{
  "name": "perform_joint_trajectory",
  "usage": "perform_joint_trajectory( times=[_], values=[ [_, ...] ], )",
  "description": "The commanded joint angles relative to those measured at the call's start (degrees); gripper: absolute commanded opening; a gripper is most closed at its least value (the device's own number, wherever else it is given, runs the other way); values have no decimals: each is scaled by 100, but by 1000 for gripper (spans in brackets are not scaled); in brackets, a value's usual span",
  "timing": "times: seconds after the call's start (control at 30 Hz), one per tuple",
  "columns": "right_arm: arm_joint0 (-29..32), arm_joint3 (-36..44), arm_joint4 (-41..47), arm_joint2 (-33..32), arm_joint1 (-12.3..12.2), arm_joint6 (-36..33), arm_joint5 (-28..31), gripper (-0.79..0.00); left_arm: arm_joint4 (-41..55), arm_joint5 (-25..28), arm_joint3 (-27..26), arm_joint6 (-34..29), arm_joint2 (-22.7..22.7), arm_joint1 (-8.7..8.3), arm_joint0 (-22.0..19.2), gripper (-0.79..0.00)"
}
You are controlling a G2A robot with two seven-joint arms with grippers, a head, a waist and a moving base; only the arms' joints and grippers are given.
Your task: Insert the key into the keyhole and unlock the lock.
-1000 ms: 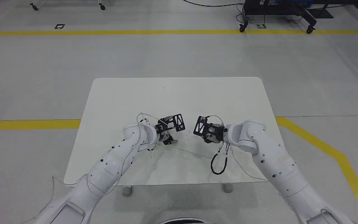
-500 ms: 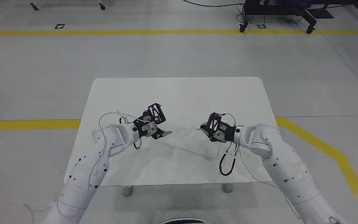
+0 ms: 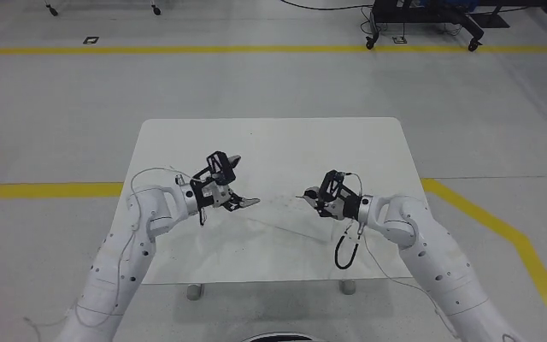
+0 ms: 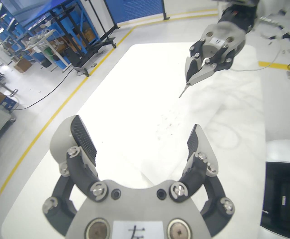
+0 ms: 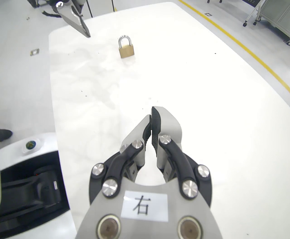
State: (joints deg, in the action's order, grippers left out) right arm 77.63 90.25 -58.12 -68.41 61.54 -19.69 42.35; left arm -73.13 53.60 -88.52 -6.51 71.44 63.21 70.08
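A brass padlock (image 5: 126, 48) with a silver shackle rests on the white table (image 3: 342, 145), free of both grippers. My right gripper (image 3: 309, 197) (image 5: 151, 112) hovers over the table's middle. It is shut on a small metal key (image 4: 183, 92), whose blade sticks out past the fingertips toward the left arm. My left gripper (image 3: 239, 181) (image 4: 136, 122) stands wide open and holds nothing, left of the right one with a clear gap between them. One of its fingers (image 5: 76, 19) hangs in the air beyond the padlock in the right wrist view.
A black cable loop (image 3: 342, 252) hangs from the right forearm near the table's front edge. Bare white tabletop stretches behind both grippers. Yellow floor lines run past the table's sides.
The left gripper has drawn back to the left, away from the right gripper. The right gripper has shifted slightly to the right with the key.
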Motion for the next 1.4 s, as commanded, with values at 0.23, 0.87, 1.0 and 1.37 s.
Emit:
perform_joint_trajectory(
  times=[0.23,0.87,1.0,1.37],
  values=[
    [32,-99,427,25,19,177,-19,-785,1260,440,540,-43,104,-28,-150,0],
    [12,-426,1389,173,56,336,377,-785,4355,440,638,-1060,-1279,-226,-549,0],
    [12,-426,1389,173,56,336,377,-785,4355,440,638,-1060,-1279,-226,-549,0],
    [12,-426,1389,173,56,336,377,-785,4355,440,638,-1060,-1279,-226,-549,0]
  ],
)
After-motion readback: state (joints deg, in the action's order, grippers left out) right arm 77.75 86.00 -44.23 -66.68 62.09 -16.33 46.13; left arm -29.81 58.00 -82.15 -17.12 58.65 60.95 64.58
